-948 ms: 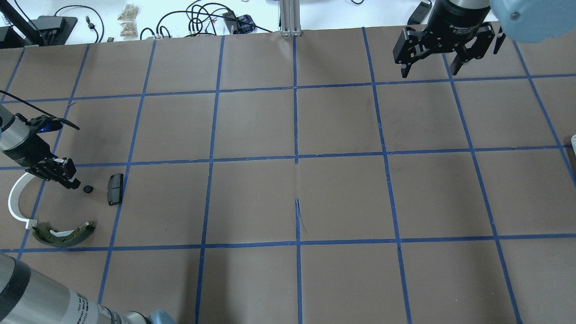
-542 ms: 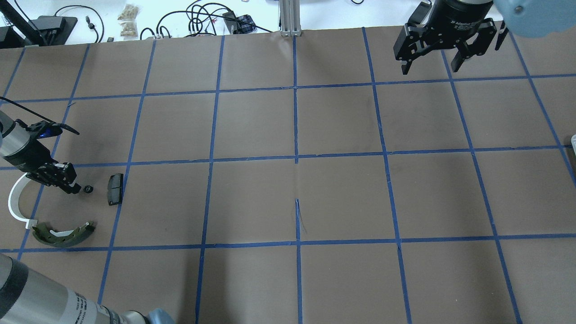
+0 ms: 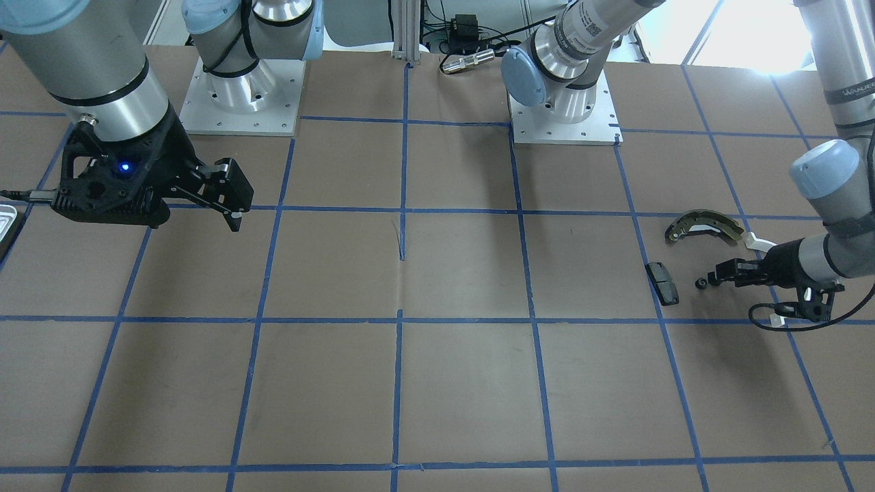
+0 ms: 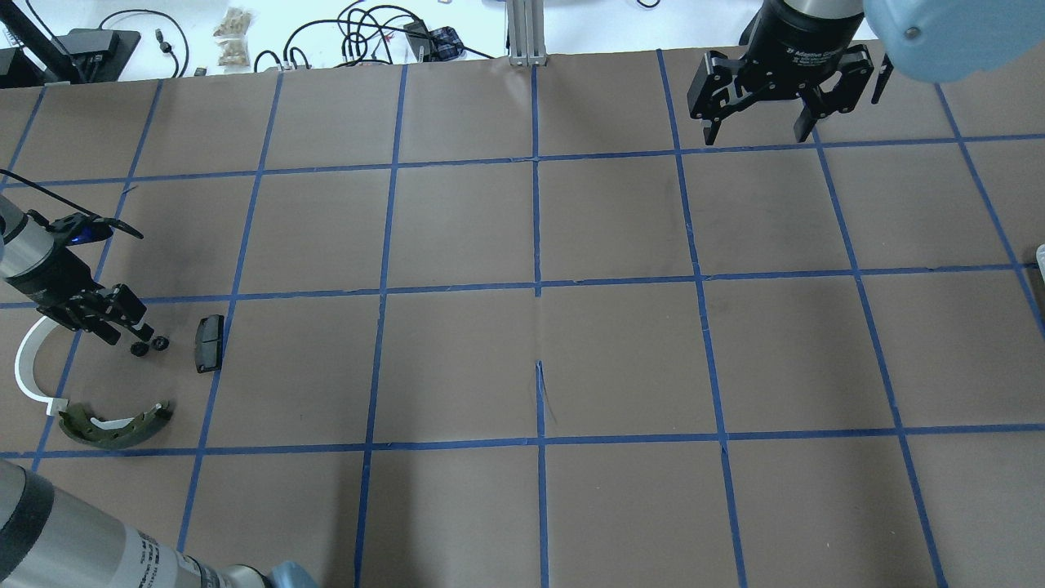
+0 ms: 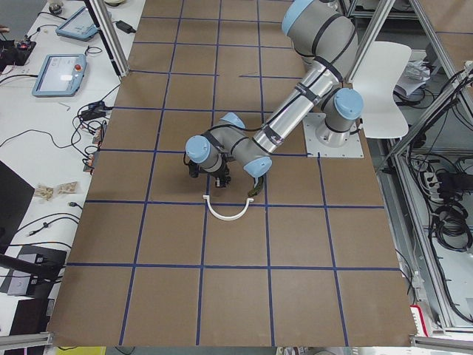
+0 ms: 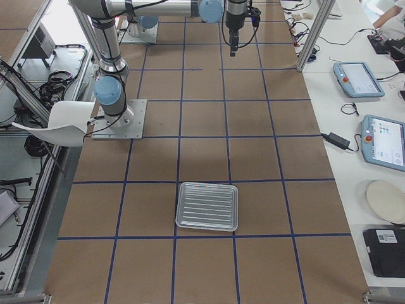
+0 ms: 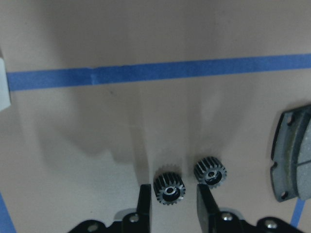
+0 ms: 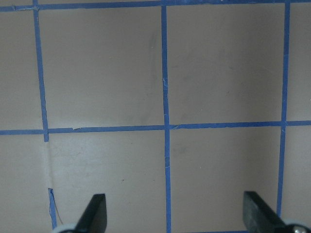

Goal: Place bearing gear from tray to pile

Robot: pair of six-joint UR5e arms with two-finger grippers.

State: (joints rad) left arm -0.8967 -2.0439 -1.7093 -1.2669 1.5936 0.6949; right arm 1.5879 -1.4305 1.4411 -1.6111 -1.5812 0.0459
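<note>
Two small black bearing gears lie on the brown table. One gear [image 7: 169, 188] [image 4: 140, 349] lies between my left gripper's [image 7: 171, 190] [image 4: 137, 337] parted fingers with a gap on each side. The other gear [image 7: 210, 172] [image 4: 161, 343] lies just beyond it. Around them is the pile: a black pad [image 4: 209, 343] [image 7: 291, 160], a white arc [image 4: 28, 367] and an olive-brass shoe [image 4: 114, 425]. My right gripper [image 4: 755, 122] [image 3: 232, 205] is open and empty, high over the far side. The silvery tray [image 6: 207, 206] stands at the table's right end and looks empty.
Blue tape lines grid the table. The two grey base plates [image 3: 239, 96] sit at the robot's side. Cables and small boxes [image 4: 384, 37] lie on the white bench beyond the far edge.
A second gear now shows on the table at my left fingertips, and the left fingers have parted. My right gripper has moved a little to the left.
</note>
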